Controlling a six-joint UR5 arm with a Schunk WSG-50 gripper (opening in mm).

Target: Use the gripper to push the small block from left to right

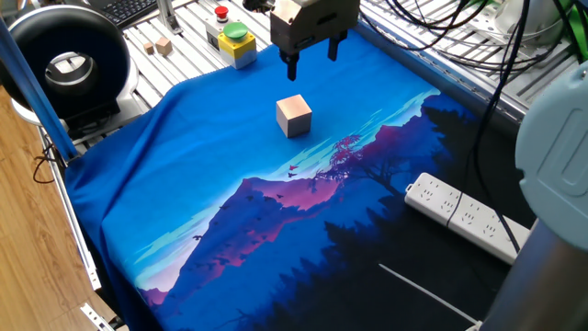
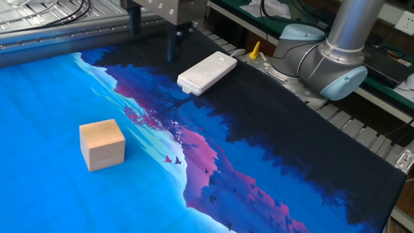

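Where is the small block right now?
The small block sits alone on the mat's blue part, apart from the gripper hovering high up, toward the mountain print.

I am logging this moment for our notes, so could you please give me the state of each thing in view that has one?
hand: open, empty, raised above the cloth, apart from the block.
small block: flat on the blue cloth, upright, untouched.
power strip: lying flat on the cloth's dark part, nothing plugged in.
green button: on its yellow box beyond the cloth; pressed or not, cannot tell.

The gripper [image 1: 311, 61] hangs above the blue mat [image 1: 193, 175], prongs apart, on the block's mountain-print side, not touching it.
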